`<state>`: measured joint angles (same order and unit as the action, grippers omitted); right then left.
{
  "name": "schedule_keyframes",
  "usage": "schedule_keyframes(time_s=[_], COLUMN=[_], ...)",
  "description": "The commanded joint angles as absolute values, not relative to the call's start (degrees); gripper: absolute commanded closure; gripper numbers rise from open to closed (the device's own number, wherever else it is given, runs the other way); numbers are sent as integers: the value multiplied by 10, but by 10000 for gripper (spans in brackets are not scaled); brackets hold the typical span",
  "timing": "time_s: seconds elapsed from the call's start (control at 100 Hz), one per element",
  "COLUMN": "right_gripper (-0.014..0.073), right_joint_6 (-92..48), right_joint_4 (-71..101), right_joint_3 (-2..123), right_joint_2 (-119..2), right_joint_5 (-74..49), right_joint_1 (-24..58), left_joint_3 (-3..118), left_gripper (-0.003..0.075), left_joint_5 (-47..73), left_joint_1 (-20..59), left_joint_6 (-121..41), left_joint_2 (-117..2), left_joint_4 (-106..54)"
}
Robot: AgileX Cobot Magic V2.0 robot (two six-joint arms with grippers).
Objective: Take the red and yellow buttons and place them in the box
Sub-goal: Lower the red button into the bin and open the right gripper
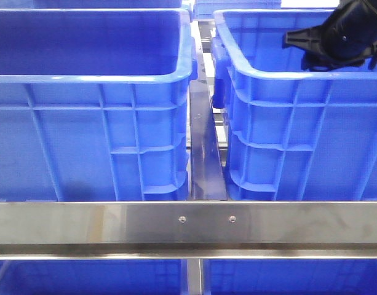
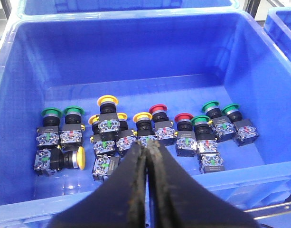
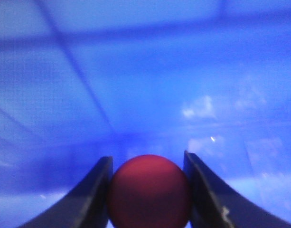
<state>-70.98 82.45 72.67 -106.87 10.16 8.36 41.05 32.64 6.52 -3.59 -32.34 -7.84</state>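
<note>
1. Red button (image 3: pixel 149 190) sits clamped between the two fingers of our right pincer (image 3: pixel 148 192), its domed cap filling the gap, so it cannot slip while carried.
2. Around it we see only blurred blue wall, and the front view shows our right arm (image 1: pixel 342 34) dipped inside the right crate (image 1: pixel 299 123); we judge this is the box meant to receive it.
3. Our left pincer (image 2: pixel 147 156) hangs pressed shut and empty over the other crate (image 2: pixel 136 61), where the supply lies.
4. On that crate's floor, yellow buttons (image 2: pixel 107 100) and more red ones (image 2: pixel 159 109) lie jumbled with green buttons (image 2: pixel 50 112), caps mostly pointing one way.
5. We cannot tell how near the held button is to the floor.
</note>
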Motion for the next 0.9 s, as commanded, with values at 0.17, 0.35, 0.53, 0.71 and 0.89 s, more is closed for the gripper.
schedule_keyframes(time_s=[0.17,0.35,0.53,0.71,0.89], right_gripper=[442,442,440,401,190], right_joint_6=[-708,-708,-708,-708,-708], right_joint_4=[810,810,810,810,810], right_joint_3=[751,751,751,751,751], right_joint_2=[-1056,-1077,-1081,-1081,-1078], right_joint_5=[101,85,71,66,65], right_joint_1=[81,81,81,81,81], left_joint_3=[426,426,426,426,426], left_gripper=[739,739,739,739,739], left_joint_5=[282,282,282,283,285], left_joint_1=[65,65,65,65,65], left_joint_6=[-31,-31,-31,-31,-31], left_joint_2=[-324,-324,-324,-324,-324], left_joint_4=[-86,-86,-86,-86,-86])
